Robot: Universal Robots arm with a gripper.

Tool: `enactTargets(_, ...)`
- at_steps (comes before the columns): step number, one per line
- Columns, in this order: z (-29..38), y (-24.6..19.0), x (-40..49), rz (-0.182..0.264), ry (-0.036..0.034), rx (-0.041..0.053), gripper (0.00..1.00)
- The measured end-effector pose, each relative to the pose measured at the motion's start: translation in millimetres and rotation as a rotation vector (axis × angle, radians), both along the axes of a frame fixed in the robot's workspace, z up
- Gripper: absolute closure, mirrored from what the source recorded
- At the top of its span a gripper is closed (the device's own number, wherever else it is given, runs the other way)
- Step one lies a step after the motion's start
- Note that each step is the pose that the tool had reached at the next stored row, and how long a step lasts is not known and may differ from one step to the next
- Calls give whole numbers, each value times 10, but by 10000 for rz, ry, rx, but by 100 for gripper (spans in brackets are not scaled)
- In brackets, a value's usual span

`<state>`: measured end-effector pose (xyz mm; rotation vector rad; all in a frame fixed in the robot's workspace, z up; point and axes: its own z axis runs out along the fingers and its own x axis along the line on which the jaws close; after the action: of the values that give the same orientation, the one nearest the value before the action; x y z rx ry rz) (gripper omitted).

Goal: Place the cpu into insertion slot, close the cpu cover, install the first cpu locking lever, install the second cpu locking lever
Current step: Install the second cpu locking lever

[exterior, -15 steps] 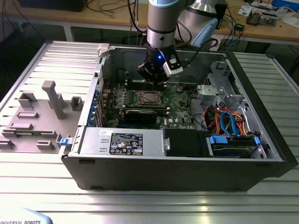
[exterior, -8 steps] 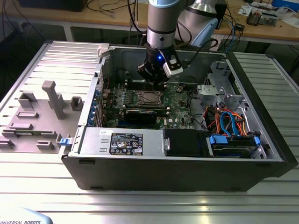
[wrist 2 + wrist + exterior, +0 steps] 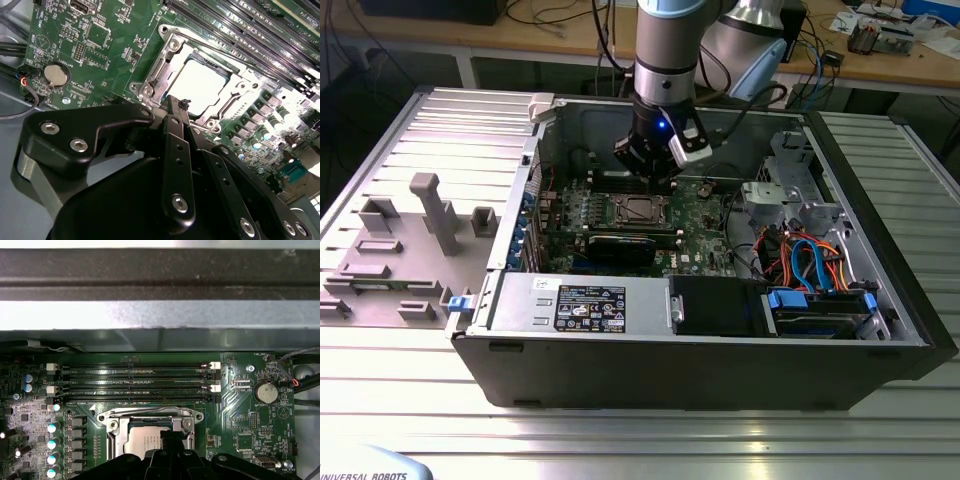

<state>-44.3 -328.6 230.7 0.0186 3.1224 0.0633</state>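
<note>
Silvery cpu (image 3: 204, 91) sits in the insertion slot (image 3: 150, 90) at centre frame, cpu cover (image 3: 167, 47) down around it; the hand (image 3: 184, 104), fingers together (holding nothing), hovers at its near edge.

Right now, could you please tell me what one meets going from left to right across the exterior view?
Grey moulded fixture tray → blue card brackets → cpu under its cpu cover, with the gripper above it → silver drive cage → orange and blue cables → black case wall.

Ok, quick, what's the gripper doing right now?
Gripper: fingers shut, holding nothing, tip at the rim of the thin silvery metal cpu cover, over the shiny silver-grey square cpu.
</note>
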Motion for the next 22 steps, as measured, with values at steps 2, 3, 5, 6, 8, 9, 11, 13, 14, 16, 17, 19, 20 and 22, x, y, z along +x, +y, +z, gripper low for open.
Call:
enactTargets(2, 0, -12, 0, 0, 0, 0, 89)
enactTargets(3, -1, -14, 0, -3, -1, 1, 89)
enactTargets(5, 0, -16, 0, 0, 0, -1, 89)
enactTargets(6, 0, -16, 0, 0, 0, 0, 89)
enactTargets(8, 0, -16, 0, 0, 1, -1, 89)
enactTargets(9, 0, -17, 0, 0, 0, 0, 89)
enactTargets(11, 0, -17, 0, 0, 1, 0, 89)
enactTargets(13, 0, -17, 0, 0, 0, -1, 89)
enactTargets(14, 1, -17, 0, 0, 0, 0, 89)
enactTargets(16, 15, -18, 0, 0, 1, -1, 89)
enactTargets(17, 27, -17, 0, 0, 1, -1, 89)
enactTargets(19, 65, -17, 0, -1, 0, 0, 89)
enactTargets(20, 96, -17, 0, 0, 0, -2, 89)
enactTargets(22, 106, -17, 0, 0, -1, 0, 89)
